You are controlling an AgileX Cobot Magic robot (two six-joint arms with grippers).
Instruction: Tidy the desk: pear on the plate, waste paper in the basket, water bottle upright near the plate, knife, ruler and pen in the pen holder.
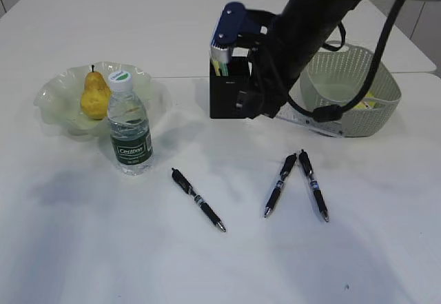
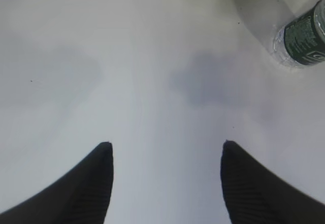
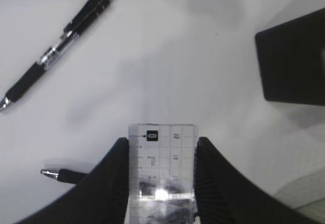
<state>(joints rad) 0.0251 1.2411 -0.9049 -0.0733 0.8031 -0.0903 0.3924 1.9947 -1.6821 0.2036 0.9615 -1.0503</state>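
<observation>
R gripper [image 3: 161, 183] clamped on clear ruler [image 3: 161, 170], beside black pen holder [image 1: 227, 94] toward tabletop's far edge, L gripper [image 2: 165, 183] wide apart, holding nothing, over bare tabletop [image 2: 152, 71] nr water bottle [image 2: 304, 38].

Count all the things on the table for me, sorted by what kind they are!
Pens lying on the table: 3
Pear: 1
Plate: 1
Water bottle: 1
Pen holder: 1
Basket: 1
Ruler, held in the right gripper: 1
Yellow packet in the basket: 1
Total: 10
</observation>
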